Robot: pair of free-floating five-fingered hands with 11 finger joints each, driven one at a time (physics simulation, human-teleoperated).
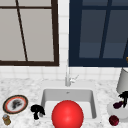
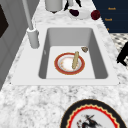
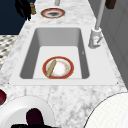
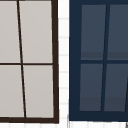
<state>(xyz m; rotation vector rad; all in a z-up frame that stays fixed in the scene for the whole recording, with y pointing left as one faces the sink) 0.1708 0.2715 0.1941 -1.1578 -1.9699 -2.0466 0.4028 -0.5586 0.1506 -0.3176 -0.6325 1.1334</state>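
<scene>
Marble bench runs the full width, sink sunk in its middle, faucet behind. A big red ball sits over the front of the basin in the front view. In the basin: red-rimmed plate with a tan stick lying across it. Patterned plate on the bench left of the sink, small jar near it. White plate on the right, carrying a dark eggplant; red apple just beside the plate, grey canister behind. My right hand is over the white plate, fingers curled down at the eggplant; whether clamped, cannot tell. My left hand hangs at the sink's left edge, fingers loosely drooped, holding nothing.
</scene>
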